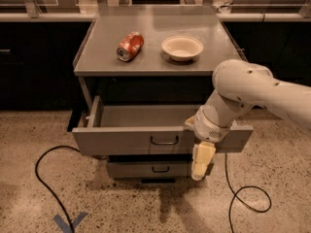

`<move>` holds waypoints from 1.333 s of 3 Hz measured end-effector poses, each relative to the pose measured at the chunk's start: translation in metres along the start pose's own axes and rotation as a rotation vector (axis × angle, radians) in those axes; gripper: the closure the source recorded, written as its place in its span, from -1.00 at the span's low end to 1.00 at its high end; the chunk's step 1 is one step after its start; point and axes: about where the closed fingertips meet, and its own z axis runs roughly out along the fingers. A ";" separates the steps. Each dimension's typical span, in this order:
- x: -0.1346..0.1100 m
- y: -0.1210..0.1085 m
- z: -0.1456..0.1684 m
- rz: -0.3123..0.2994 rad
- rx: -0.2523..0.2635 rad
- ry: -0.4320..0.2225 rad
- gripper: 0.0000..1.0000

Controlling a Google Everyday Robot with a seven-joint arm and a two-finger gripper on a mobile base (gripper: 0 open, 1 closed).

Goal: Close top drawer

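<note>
The gripper is seen hanging against the front panel of the top drawer — pulled well out — right of its handle; its opening cannot be told.

The wide, shallow grey metal top drawer stands open, drawn well out toward the near side from under the grey desk, level and square to it. Its plain grey inside shows behind a flat front panel that runs left to right, with a small dark wire handle at centre. The robot's cream-coloured gripper hangs pointing down before the panel's right part, right of the handle and reaching below its lower edge; whether they touch cannot be told.
</note>
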 end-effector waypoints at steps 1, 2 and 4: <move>0.001 0.017 0.007 0.012 -0.024 -0.020 -1.00; 0.000 0.032 0.012 0.021 -0.046 -0.036 -1.00; 0.014 0.030 0.046 0.033 -0.115 -0.026 -1.00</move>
